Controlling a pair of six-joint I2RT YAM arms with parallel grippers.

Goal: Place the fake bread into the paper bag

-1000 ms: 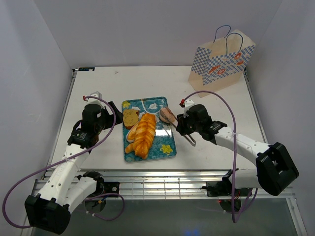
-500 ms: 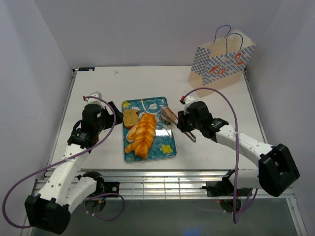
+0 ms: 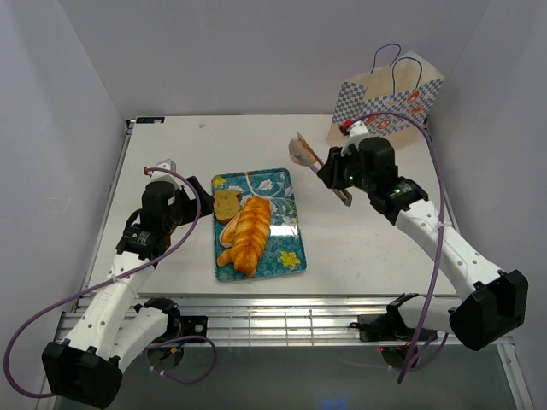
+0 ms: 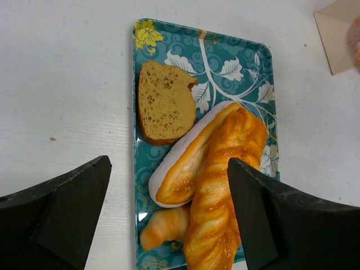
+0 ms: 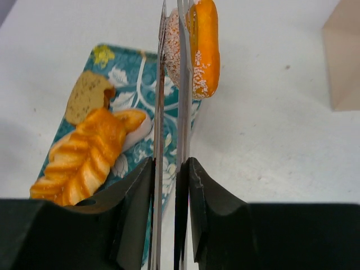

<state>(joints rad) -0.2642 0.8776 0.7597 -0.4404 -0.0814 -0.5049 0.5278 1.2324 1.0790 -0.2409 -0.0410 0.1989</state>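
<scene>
My right gripper (image 3: 344,173) is shut on metal tongs (image 5: 169,107), and the tongs pinch a sugared golden bread piece (image 5: 197,48) in the air, right of the blue patterned tray (image 3: 289,256) and left of the paper bag (image 3: 389,107). That bread also shows in the top view (image 3: 301,151). On the tray lie a braided loaf (image 4: 225,191), an oval bun (image 4: 188,166), a toast slice (image 4: 163,101) and a small croissant (image 4: 166,228). My left gripper (image 4: 169,169) is open and empty above the tray's left edge, by the toast slice.
The checked bag stands at the table's far right corner, near the right wall; one bottom corner of it shows in the right wrist view (image 5: 343,62). The arms' purple cables loop over the table.
My right gripper has lifted the tongs with the bread piece off the tray's right edge and carried them up and back toward the bag. The left arm has not moved.
</scene>
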